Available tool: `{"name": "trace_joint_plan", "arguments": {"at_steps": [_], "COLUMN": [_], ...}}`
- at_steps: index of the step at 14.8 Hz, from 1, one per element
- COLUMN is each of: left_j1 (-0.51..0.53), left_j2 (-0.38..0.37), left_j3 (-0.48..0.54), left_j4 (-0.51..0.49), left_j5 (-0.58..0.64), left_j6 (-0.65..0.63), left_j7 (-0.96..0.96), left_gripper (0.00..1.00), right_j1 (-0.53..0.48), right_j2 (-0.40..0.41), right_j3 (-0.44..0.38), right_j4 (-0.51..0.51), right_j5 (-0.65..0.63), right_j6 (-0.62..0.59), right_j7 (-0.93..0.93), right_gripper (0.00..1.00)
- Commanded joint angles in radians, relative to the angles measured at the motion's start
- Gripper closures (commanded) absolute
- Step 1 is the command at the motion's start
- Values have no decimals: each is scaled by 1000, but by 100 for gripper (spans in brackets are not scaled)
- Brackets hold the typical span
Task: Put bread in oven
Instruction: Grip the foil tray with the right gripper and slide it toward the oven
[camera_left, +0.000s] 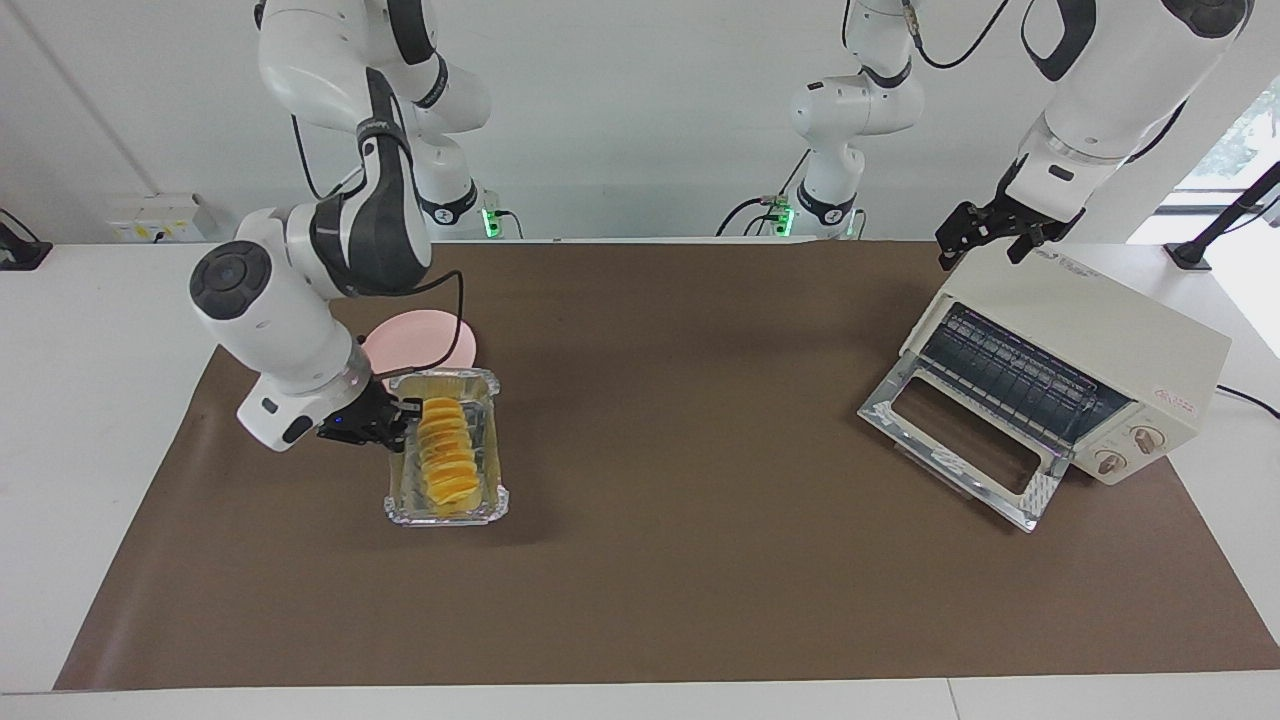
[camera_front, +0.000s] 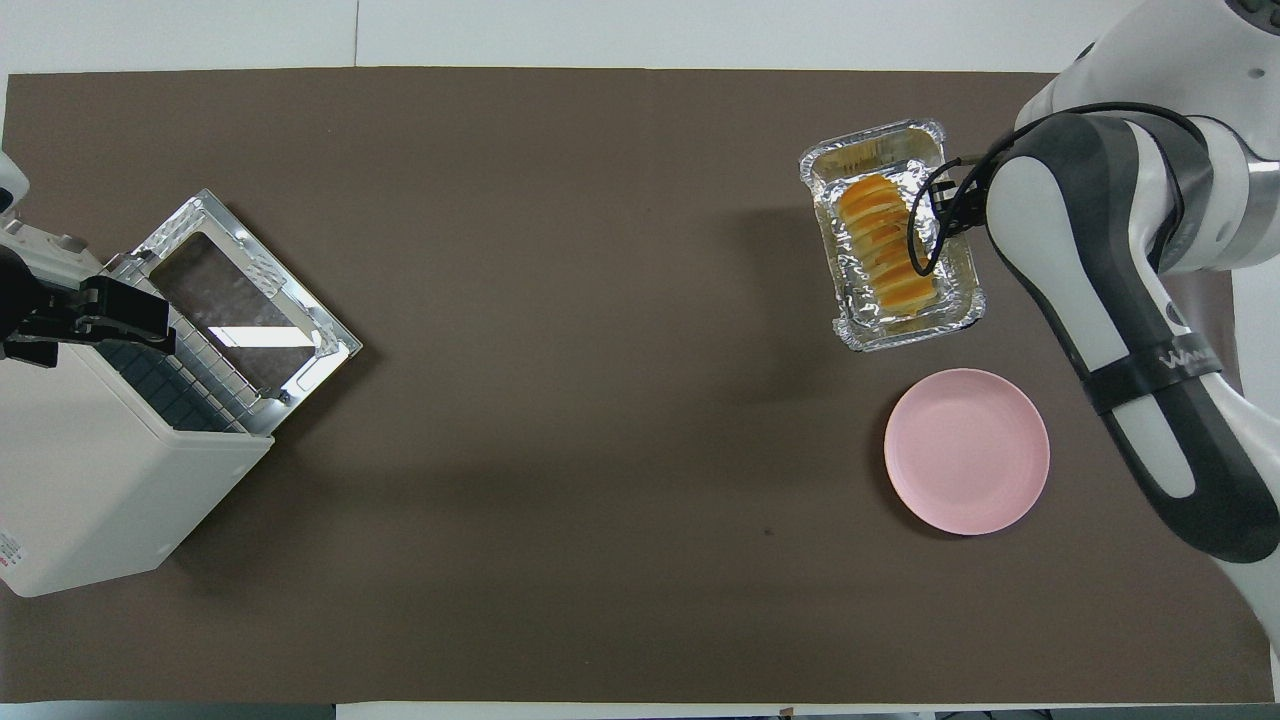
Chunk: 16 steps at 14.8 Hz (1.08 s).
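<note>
The bread (camera_left: 447, 455), a golden ridged loaf, lies in a silver foil tray (camera_left: 493, 440) held above the brown mat toward the right arm's end; it also shows in the overhead view (camera_front: 885, 250). My right gripper (camera_left: 402, 418) holds the tray up by its long rim on the side toward that end, beside the loaf. The cream-white oven (camera_left: 1110, 320) stands toward the left arm's end with its glass door (camera_left: 960, 440) dropped open and the wire rack showing. My left gripper (camera_left: 982, 238) hangs open over the oven's top edge on the door side.
A round pink plate (camera_left: 425, 340) lies beside the foil tray, nearer to the robots; the right arm partly covers it. The brown mat (camera_left: 680, 400) covers the table between tray and oven. The oven's cable runs off at the left arm's end.
</note>
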Motion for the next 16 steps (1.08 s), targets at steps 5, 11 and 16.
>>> {"name": "trace_joint_plan", "arguments": {"at_steps": [5, 11, 16], "left_j1": [11, 11, 11], "left_j2": [-33, -33, -33], "left_j3": [-1, -1, -1], "left_j4": [-33, -33, -33], "left_j5": [-17, -17, -17], "left_j6": [0, 0, 0], "left_j7": [5, 5, 5], "left_gripper": [0, 0, 0], "right_j1": [227, 370, 413], "right_j2": [1, 31, 51], "right_j3": [0, 0, 3], "right_j4": [34, -118, -202], "right_j5": [64, 110, 128], "right_j6": [10, 248, 371], "right_j7": [379, 506, 497], "right_gripper": [100, 100, 100]}}
